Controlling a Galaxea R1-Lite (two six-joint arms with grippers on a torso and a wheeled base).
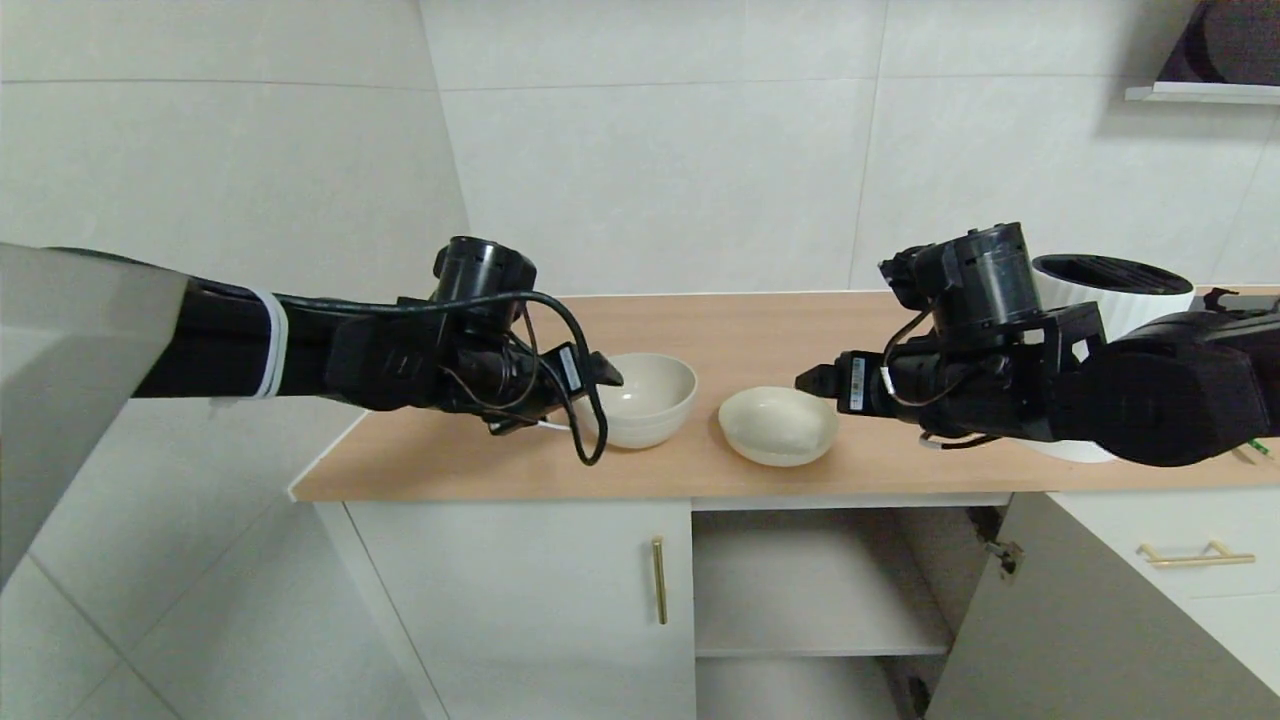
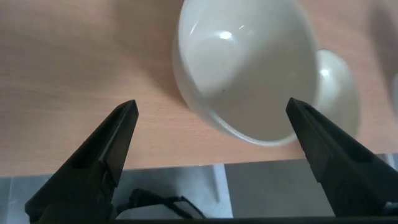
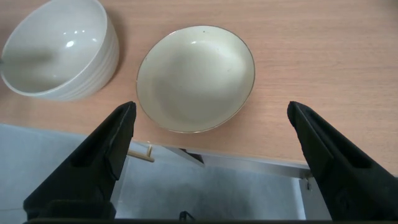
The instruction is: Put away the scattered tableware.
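Nearest, under the counter, stands a white cabinet (image 1: 520, 600). Its left door is closed and carries a brass handle (image 1: 658, 580). The middle compartment is open and shows a bare shelf (image 1: 810, 640). Its door (image 1: 1080, 640) swings out toward the viewer on the right. Beside it, a drawer (image 1: 1150, 525) has its own brass pull.

Above runs a wooden counter (image 1: 780, 330). Two black arms reach in level over its front part, one from each side.

The left claw (image 2: 210, 107) is open, with its fingers spread wide. It hangs at the left rim of the deep bowl (image 1: 645, 400) and grips nothing. In the head view, the claw and its looped cable hide the bowl's left side.

The right claw (image 3: 211, 106) is also open wide and empty. Its tip hovers at the right edge of the shallow bowl (image 1: 778, 425).

The two cream bowls sit upright and just beside each other near the counter's front edge, the shallow one above the open compartment. The deep bowl is on the left and the shallow bowl on the right.

Farther back on the right stands a white tub (image 1: 1130, 285) with a dark slotted top, mostly hidden by the right arm. Behind everything is a white tiled wall (image 1: 650, 150), with a dark fixture (image 1: 1210, 50) at its top right corner.
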